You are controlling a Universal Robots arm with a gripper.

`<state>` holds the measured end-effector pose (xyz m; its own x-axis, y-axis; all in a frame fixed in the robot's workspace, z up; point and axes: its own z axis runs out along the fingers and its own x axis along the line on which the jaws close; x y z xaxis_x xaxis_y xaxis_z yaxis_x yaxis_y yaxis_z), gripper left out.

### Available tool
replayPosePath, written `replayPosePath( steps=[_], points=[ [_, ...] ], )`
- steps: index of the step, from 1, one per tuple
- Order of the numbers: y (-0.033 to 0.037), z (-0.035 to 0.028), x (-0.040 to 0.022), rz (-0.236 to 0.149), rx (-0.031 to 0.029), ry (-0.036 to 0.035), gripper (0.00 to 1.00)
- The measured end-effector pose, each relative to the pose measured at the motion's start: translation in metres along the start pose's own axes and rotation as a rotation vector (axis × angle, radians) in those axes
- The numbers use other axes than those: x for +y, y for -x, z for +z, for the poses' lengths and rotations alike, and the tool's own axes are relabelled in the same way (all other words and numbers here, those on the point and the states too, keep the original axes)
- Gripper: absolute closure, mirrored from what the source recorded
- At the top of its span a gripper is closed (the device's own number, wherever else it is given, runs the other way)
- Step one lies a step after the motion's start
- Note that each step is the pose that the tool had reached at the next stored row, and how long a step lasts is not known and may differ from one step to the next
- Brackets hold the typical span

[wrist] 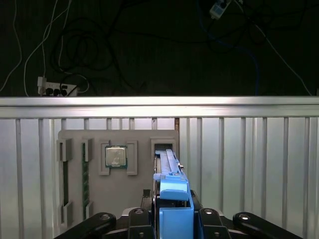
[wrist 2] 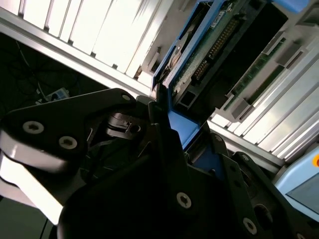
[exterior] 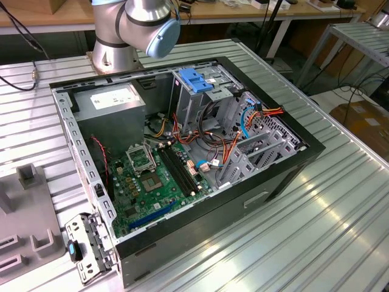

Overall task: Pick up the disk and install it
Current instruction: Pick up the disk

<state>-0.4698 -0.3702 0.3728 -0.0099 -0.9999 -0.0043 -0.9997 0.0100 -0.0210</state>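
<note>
One flat black rectangular disk [wrist: 168,167] with bright blue plastic rails is being clasped at its blue end tab by the black two-fingered hand [wrist: 174,211]. In the first wrist view the fingers are being pressed against both sides of the tab, with no gap to be made out between them and the plastic. The disk is being held on edge at a narrow slot of the grey moulded parts tray [wrist: 75,199]; whether its lower edge is seated in the slot or just clear of it cannot be told. A square silver processor chip [wrist: 115,157] and thin green memory sticks [wrist: 84,174] are being carried in neighbouring pockets of the tray, which is lying on the ribbed aluminium desk [wrist: 249,174].

In the second wrist view the bare circuit-board side of the disk [wrist 2: 204,55] is being shown beyond the hand [wrist 2: 182,119].

In the exterior view an open black computer case [exterior: 213,237] is lying on its side, with a grey metal drive cage [exterior: 188,106] topped by a light-blue latch plate [exterior: 196,79].

The disk is being judged stiff, dense for its size and sensitive to knocks. Its exposed board is best left untouched, so the tab and rails are being taken as the proper holds, though smooth plastic may flex or slip.
</note>
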Motion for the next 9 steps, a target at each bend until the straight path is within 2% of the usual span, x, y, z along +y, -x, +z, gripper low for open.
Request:
replayPosePath(
  steps=[9],
  points=[
    [0.0000, -0.0106, -0.0003, 0.000, 0.0000, 0.0000, 0.63]
  ],
)
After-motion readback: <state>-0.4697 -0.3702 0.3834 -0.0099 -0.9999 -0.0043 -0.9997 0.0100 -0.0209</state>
